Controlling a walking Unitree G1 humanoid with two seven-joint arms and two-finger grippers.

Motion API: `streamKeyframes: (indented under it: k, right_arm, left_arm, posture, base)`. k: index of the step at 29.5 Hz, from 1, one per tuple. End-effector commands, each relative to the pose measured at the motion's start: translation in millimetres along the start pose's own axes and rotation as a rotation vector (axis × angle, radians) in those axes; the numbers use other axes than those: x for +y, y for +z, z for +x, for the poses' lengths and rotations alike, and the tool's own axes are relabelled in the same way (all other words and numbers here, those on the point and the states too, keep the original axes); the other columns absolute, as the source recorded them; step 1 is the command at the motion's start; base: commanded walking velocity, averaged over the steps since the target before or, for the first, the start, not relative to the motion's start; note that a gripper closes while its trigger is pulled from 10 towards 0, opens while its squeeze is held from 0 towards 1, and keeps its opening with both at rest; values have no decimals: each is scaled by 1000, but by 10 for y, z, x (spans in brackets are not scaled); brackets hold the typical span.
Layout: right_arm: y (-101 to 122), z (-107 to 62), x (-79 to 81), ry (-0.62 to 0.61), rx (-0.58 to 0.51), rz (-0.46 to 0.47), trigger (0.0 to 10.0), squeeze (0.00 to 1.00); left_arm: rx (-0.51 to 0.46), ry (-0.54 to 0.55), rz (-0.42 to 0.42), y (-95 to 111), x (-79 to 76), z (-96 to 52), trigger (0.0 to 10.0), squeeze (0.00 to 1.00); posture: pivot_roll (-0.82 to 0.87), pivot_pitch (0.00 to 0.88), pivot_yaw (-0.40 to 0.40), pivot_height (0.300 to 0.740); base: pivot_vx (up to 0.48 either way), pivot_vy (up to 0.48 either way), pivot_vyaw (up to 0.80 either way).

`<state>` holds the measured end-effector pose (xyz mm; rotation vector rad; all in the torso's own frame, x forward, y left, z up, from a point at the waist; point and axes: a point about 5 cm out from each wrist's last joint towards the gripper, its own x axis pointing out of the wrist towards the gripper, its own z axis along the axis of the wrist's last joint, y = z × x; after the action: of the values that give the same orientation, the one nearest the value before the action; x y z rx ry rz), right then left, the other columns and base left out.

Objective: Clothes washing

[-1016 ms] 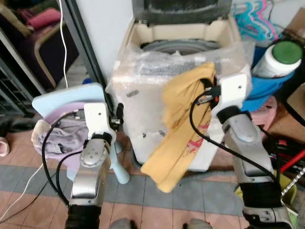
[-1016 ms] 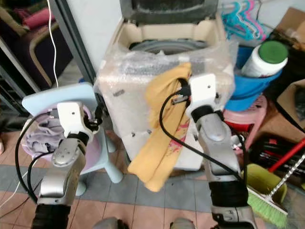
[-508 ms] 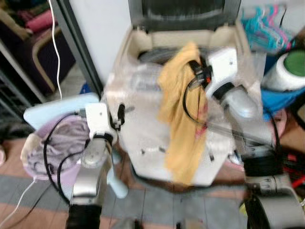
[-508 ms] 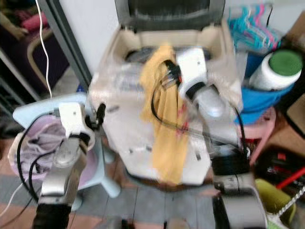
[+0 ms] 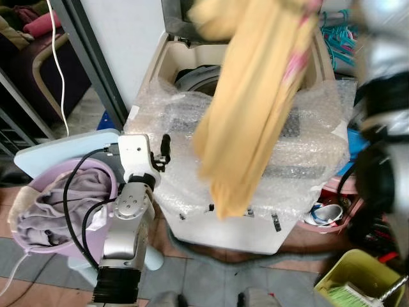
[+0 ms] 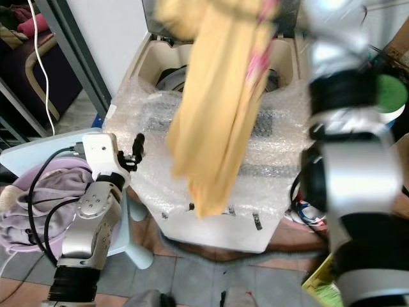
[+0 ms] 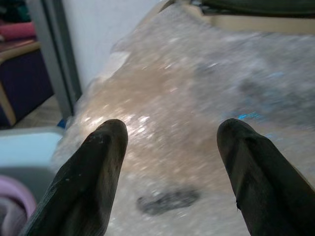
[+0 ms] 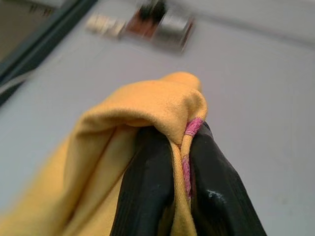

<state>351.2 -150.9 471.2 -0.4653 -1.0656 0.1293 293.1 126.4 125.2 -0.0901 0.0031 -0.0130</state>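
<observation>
A yellow garment point(image 5: 252, 109) with a pink trim hangs blurred in the air over the front of the top-loading washing machine point(image 5: 307, 160). The machine is wrapped in bubble film, its lid is up and the drum point(image 5: 192, 73) shows. My right arm point(image 5: 383, 96) is raised high at the right. In the right wrist view my right gripper point(image 8: 179, 162) is shut on a fold of the yellow garment point(image 8: 142, 113). My left gripper point(image 5: 165, 153) stands open beside the washer's left front corner, with nothing between its fingers point(image 7: 93, 167).
A lilac basin point(image 5: 96, 176) of pale clothes point(image 5: 51, 211) rests on a light blue chair point(image 5: 64, 144) at the left. A dark metal post point(image 5: 89, 57) and a white cable stand behind it. Blue hangers point(image 5: 339, 45), a pink bowl point(image 5: 326, 214) and a yellow-green bin point(image 5: 358, 275) crowd the right.
My right arm has swung the yellow garment up from the washer's front to high over its top. The camera has moved closer. The left arm stays beside the washer.
</observation>
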Motion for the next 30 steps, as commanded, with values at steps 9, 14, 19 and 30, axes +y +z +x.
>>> streamKeyframes:
  k: [9, 14, 19, 30]
  right_arm:
    - [-999, -1152, 1053, 283, 428, 258, 10000, 0]
    - [-1031, -1507, 1281, 362, 503, 327, 10000, 0]
    - [-1027, -1848, 1341, 392, 605, 453, 10000, 765]
    - [-792, -1988, 980, 593, 567, 363, 10000, 1000]
  left_arm:
    - [2, 24, 14, -12, 37, 0, 10000, 0]
    - [11, 20, 19, -20, 41, 4, 10000, 0]
    - [17, 11, 29, -22, 26, 18, 10000, 0]
    - [37, 34, 34, -51, 55, -14, 10000, 0]
  posture:
    - [-90, 0, 62, 740]
    - [-99, 0, 72, 740]
    - [-101, 0, 77, 740]
    - [-104, 1, 74, 740]
  base:
    - [0, 0, 0]
    - [0, 0, 0]
    - [0, 0, 0]
    - [0, 0, 0]
